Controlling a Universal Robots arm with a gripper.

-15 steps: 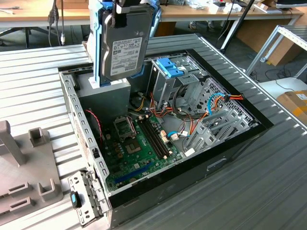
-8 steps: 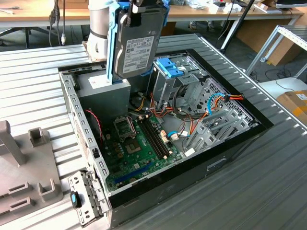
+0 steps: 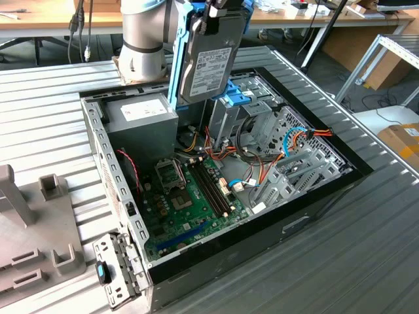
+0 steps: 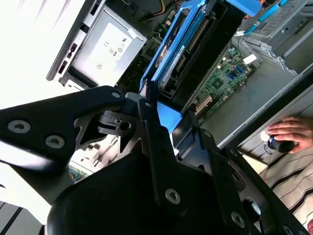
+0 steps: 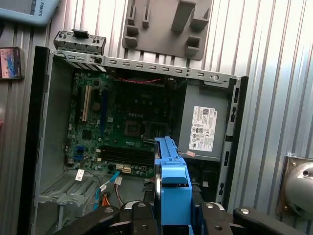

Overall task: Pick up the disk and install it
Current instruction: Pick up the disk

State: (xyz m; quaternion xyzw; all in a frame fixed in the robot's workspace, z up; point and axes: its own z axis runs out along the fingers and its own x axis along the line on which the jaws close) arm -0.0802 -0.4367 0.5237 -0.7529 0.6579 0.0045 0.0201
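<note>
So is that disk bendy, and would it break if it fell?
Probably stiff: the disk is a flat metal slab in a blue frame and hangs straight from the gripper. Likely heavy for its size, being metal. A fall onto the open computer case below could well hurt it.

Gripper (image 4: pixel 168 111) clasps the disk (image 4: pixel 183 46) — green motherboard (image 4: pixel 226 78) behind it.

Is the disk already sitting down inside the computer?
No, in the exterior view the tool holds the disk upright in the air above the open computer case.
</note>
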